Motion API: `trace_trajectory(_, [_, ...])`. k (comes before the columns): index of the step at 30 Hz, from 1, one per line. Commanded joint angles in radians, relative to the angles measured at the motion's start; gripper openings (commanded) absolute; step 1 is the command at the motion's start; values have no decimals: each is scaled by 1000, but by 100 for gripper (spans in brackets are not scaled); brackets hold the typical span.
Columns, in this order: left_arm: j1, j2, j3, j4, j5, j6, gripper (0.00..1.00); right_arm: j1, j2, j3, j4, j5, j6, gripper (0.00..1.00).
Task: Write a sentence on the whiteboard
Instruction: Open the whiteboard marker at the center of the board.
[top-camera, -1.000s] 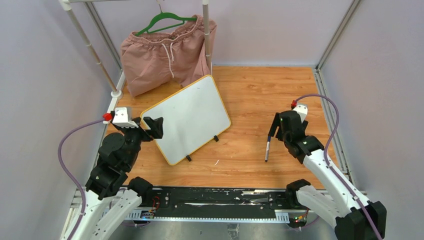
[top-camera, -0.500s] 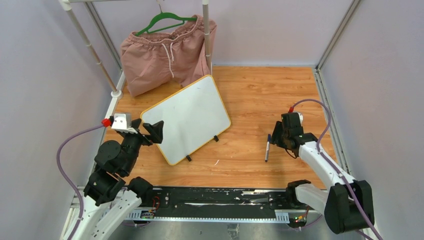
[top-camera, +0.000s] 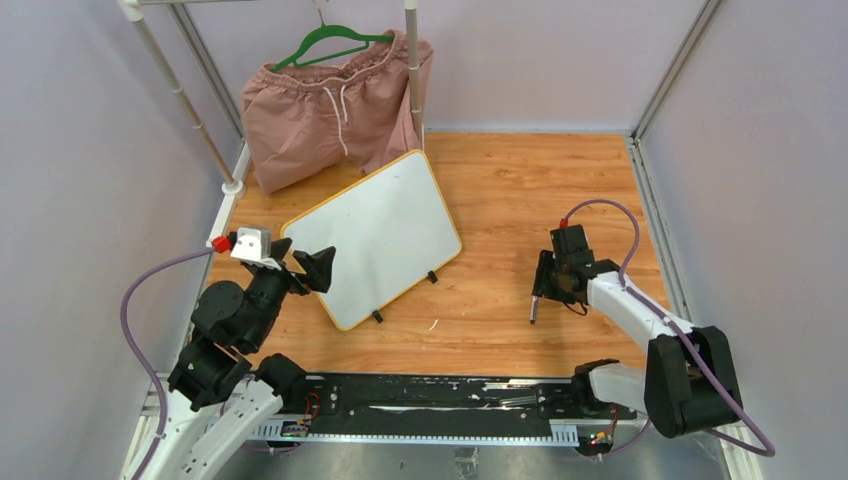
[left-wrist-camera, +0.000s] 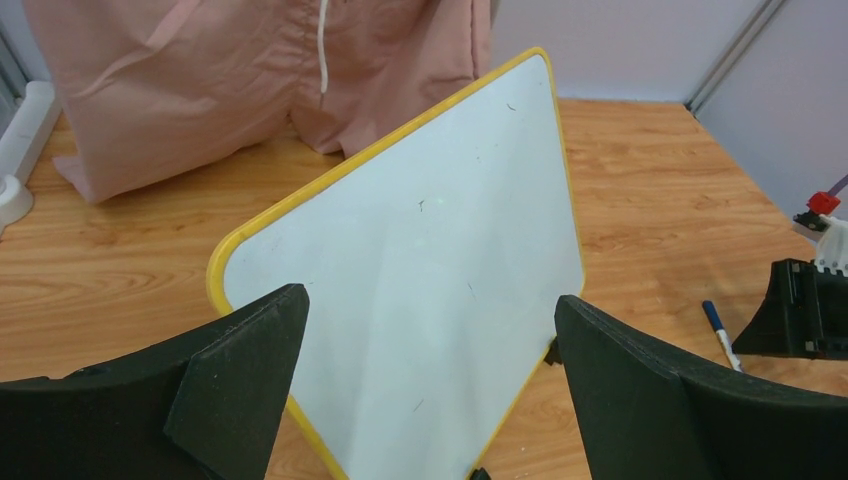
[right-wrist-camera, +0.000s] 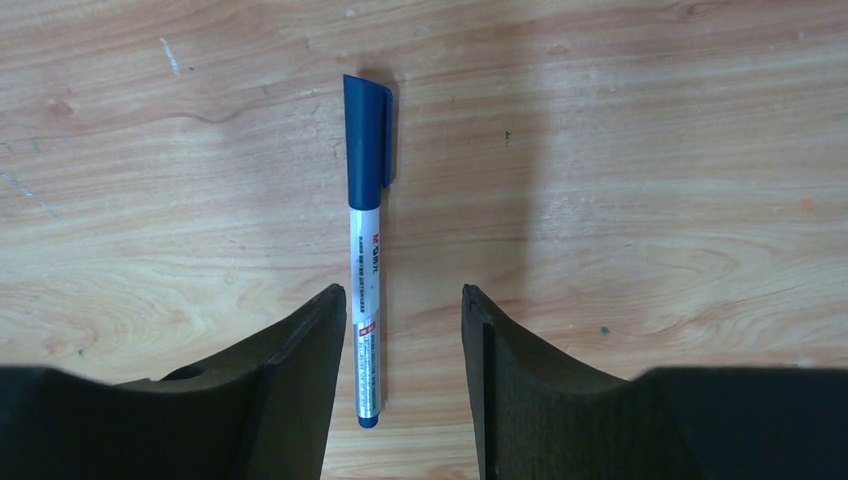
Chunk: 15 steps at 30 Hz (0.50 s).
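whiteboard (top-camera: 380, 235) on table (top-camera: 520, 190) left of centre, shorts (top-camera: 320, 110) behind it, marker (right-wrist-camera: 367, 250) well apart to its right

Holds left gripper (top-camera: 303, 262) raised near left edge, jaws spread wide; right gripper (top-camera: 541, 287) low toward right edge, jaws parted.

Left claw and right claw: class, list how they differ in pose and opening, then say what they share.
The left claw gapes wide; the right claw is open only narrowly. The left claw is raised and faces the whiteboard; the right claw points down at a tilt over the marker lying on the table. Both are open and grip nothing.
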Motion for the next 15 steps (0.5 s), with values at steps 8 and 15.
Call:
trace_trajectory(8, [-10,-18,-6,25,21,18,100,35,75,37,-11,28,-34,39])
trace_trajectory(15, [-14,-25,-7,23,18,18,100,57,122,50,-14,43,-34,35])
